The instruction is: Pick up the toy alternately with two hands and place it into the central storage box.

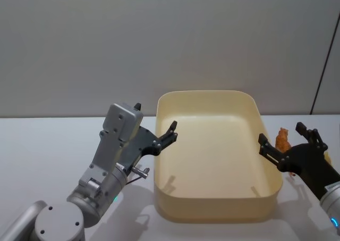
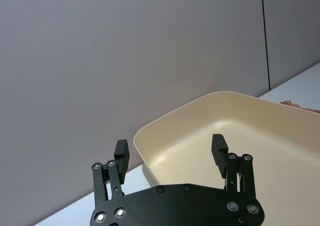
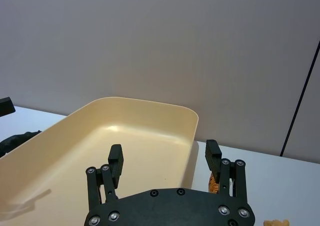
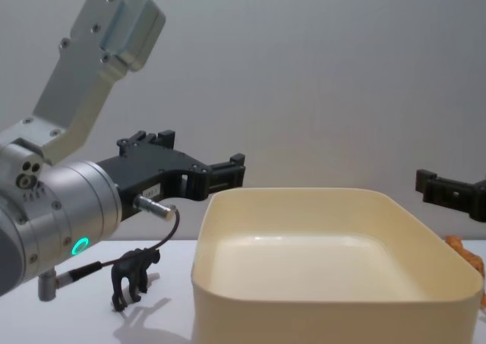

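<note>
A black toy animal is standing on the white table beneath the silver left arm. The left claw is hanging released, fingers spread, at the left rim of the cream-yellow storage tub, which is sitting mid-table. At its right wall the right claw is hovering released too, fingers apart beside a small orange toy animal standing just outside the tub.

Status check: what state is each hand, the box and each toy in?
left hand: open, empty, at box's left rim.
right hand: open, empty, right of box.
storage box: upright, empty.
black toy: standing, left of box.
orange toy: right of box, not gripped.
</note>
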